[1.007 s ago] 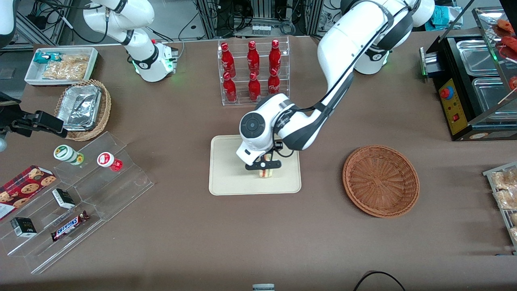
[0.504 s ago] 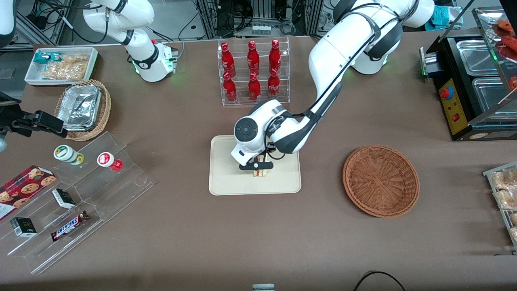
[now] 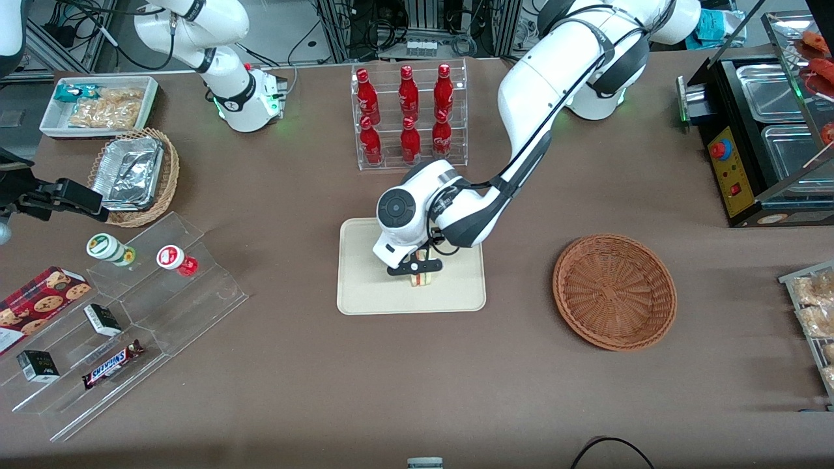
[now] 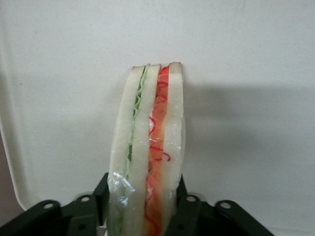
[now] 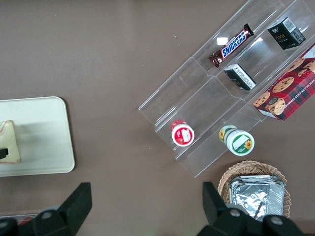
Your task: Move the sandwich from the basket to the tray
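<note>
The sandwich point(image 3: 421, 279), a wrapped white-bread wedge with green and red filling, stands upright on the middle of the cream tray point(image 3: 365, 293). My left gripper point(image 3: 417, 268) is opening to let go of it; in the left wrist view the black fingers point(image 4: 189, 209) are beside both bread faces of the sandwich point(image 4: 147, 147) against the tray's pale surface point(image 4: 246, 73). The reddish-brown wicker basket point(image 3: 614, 291) lies empty on the table toward the working arm's end. The right wrist view also shows the sandwich point(image 5: 9, 140) on the tray point(image 5: 49, 137).
A clear rack of red bottles point(image 3: 409, 114) stands farther from the front camera than the tray. A clear stepped display with snacks point(image 3: 124, 312) and a tan basket of foil containers point(image 3: 133, 176) lie toward the parked arm's end. A black food warmer point(image 3: 762, 130) stands at the working arm's end.
My gripper with the sandwich has moved slightly along the tray toward the parked arm's end and lowered; over the last half second it has hardly moved.
</note>
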